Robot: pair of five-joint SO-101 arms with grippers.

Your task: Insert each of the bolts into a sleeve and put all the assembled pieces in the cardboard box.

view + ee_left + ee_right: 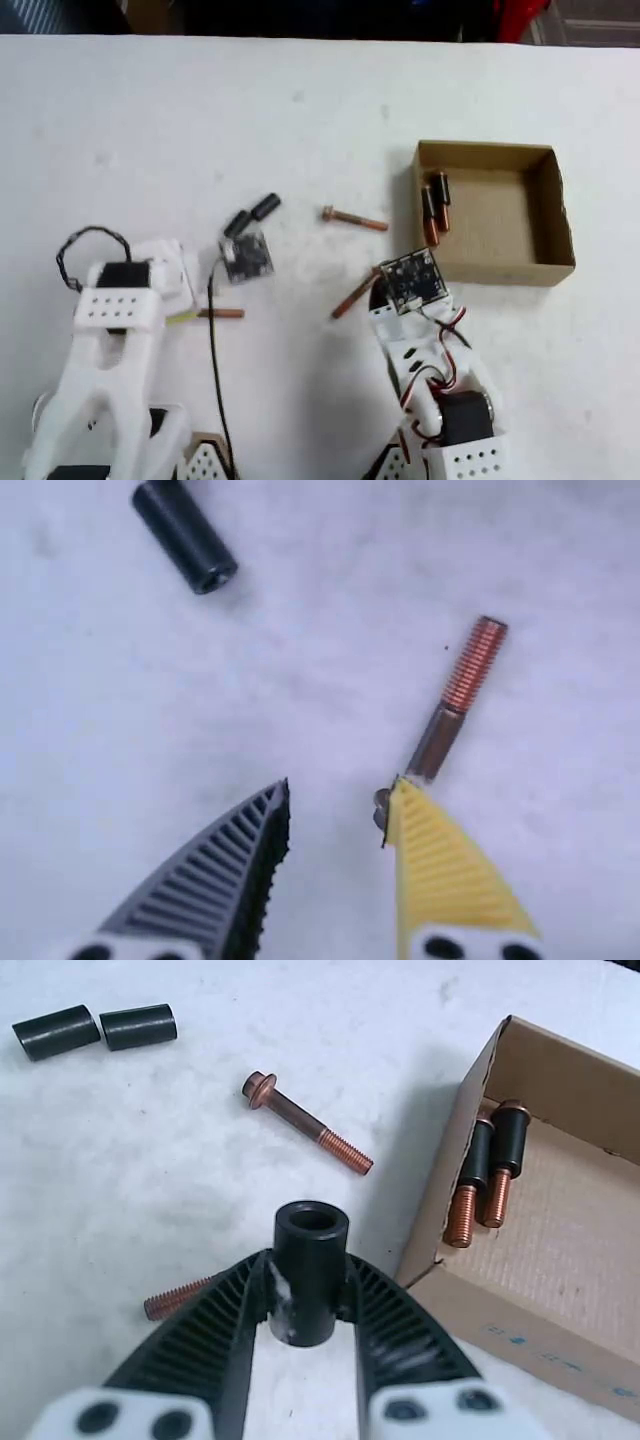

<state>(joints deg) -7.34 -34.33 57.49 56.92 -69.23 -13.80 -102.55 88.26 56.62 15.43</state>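
Between the black fingers of the right gripper a sleeve is clamped, standing on end with its bore showing; just beneath it a copper bolt lies on the table, threaded end outward; over at the left gripper the jaws stand apart, one finger grey and one yellow, and a second bolt lies with its head against the yellow tip, not gripped. Farther out, a third bolt lies loose between the two arms' reach and the box; two spare sleeves rest end to end beyond the left arm; the cardboard box beside the right arm holds two assembled pieces, side by side against its left wall. By my reckoning that leaves three bolts to be sleeved and boxed; none of those three is yet in its sleeve.
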